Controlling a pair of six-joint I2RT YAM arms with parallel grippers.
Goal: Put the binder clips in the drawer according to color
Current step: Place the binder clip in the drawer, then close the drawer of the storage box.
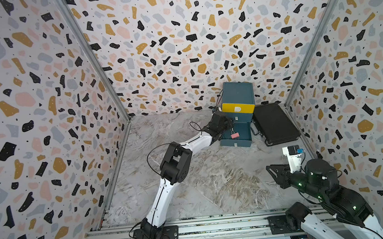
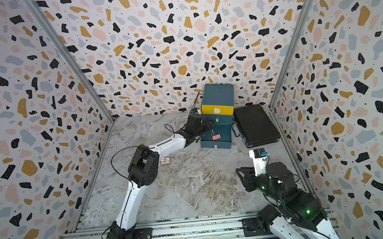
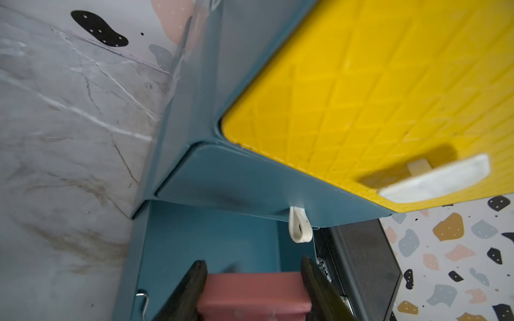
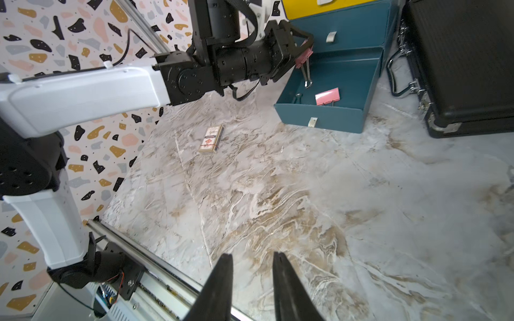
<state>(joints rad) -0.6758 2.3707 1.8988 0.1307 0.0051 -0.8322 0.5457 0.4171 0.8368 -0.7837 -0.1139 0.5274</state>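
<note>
Inside terrazzo-print walls [image 1: 179,43], marble tabletop [image 1: 215,182] carries a black case [image 1: 273,122] just beside the drawer cabinet [image 1: 238,94]. Bottom drawer [image 1: 235,142] is pulled out, probably for pinks. Left claw [image 4: 304,51] pinches a pink binder clip [image 3: 254,291] over it, likely ready to drop. Right claw [image 4: 251,257] is empty, narrowly apart, parked clear. Second pink clip [image 1: 234,135] lies inside.

Teal cabinet [image 1: 238,92], bottom drawer [image 4: 333,118] open — pink binder clip [image 4: 327,96] lying inside, second pink clip [image 4: 303,59] hanging above.
</note>
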